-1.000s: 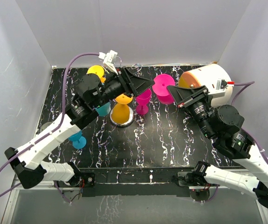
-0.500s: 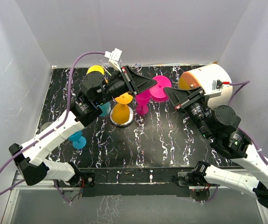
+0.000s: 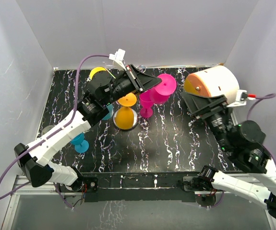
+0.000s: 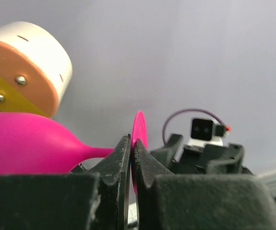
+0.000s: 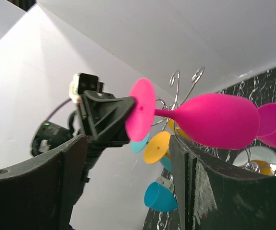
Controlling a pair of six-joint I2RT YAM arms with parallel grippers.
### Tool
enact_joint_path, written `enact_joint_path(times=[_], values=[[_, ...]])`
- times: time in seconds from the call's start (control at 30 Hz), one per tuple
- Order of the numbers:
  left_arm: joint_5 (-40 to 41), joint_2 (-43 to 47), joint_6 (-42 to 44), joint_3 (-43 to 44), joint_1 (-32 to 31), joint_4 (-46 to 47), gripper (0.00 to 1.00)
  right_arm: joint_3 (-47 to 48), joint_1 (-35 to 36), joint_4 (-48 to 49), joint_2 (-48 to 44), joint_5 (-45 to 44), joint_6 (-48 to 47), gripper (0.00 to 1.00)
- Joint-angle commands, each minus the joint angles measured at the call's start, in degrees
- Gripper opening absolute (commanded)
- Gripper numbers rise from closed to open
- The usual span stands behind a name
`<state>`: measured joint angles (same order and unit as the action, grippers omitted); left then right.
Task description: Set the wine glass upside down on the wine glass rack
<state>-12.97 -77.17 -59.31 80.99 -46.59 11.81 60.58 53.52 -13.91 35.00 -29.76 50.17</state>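
Observation:
A magenta wine glass (image 3: 165,89) hangs level in the air, right of the wine glass rack (image 3: 126,122). My left gripper (image 3: 154,86) is shut on the rim of its round foot (image 4: 138,128); its bowl (image 4: 27,146) points left in the left wrist view. In the right wrist view the glass (image 5: 214,120) floats ahead of my open right gripper (image 5: 126,160), clear of both fingers. The rack's curled wires (image 5: 186,84) show behind it. My right gripper (image 3: 198,102) stands back by the cylinder.
Orange glasses (image 3: 126,115) hang at the rack and a second magenta glass (image 3: 147,103) stands by it. A teal glass (image 3: 80,143) stands to the left, another (image 3: 108,112) sits nearer the rack. A white-and-orange cylinder (image 3: 213,85) lies at the back right.
The right gripper opened, let go of the magenta glass and drew back to the right. The left gripper closed on the glass's foot and now carries it alone.

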Motion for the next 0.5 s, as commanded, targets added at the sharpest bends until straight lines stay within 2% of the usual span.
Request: enact_joint_path(times=[0.0,0.47], values=[[2.7,-2.0,-5.2,1.3,2.2,1.3,0.00,0.7,0.2,0.3,-4.3,-3.9,-4.3,0.69],[14.8,-4.8,-10.8,2.5,4.9,-7.8,0.00,-2.2,0.2,-2.9,-10.9,-6.5,-4.7,0.70]])
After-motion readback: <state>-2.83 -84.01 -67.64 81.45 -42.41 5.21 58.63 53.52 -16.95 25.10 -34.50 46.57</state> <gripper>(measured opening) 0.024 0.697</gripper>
